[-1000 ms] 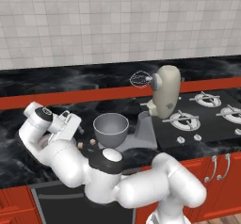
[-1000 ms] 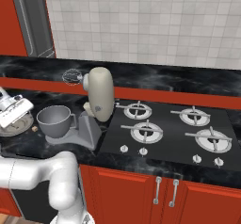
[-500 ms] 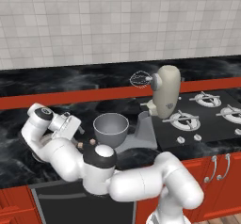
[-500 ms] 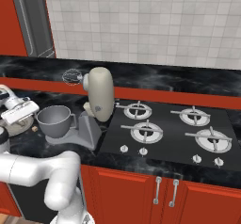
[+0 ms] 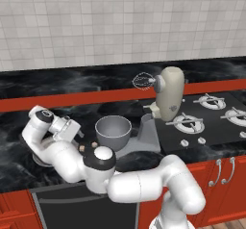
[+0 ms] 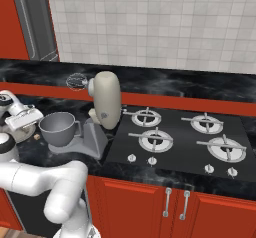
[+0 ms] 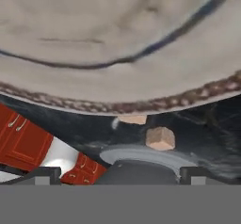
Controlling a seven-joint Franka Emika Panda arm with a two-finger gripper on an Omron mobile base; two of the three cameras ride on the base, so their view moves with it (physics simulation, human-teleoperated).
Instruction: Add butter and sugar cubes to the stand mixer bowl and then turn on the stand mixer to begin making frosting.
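From the left base view my claw (image 5: 72, 129) hangs at nine o'clock of the empty stand mixer bowl (image 5: 113, 132), from the right the stand mixer (image 6: 105, 107) sits idle, and my hand view shows wide-open jaws gripping nothing, sugar cubes (image 7: 160, 138) ahead (so everything remains undone).

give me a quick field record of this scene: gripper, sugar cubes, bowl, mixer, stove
gripper: open, low over the counter left of the bowl, seen in the left base view
sugar cubes: on the dark counter beside the bowl
stand mixer bowl: grey, upright, looks empty, on the mixer base
stand mixer: cream head tilted up, whisk raised clear of the bowl
stove: four burners, right of the mixer
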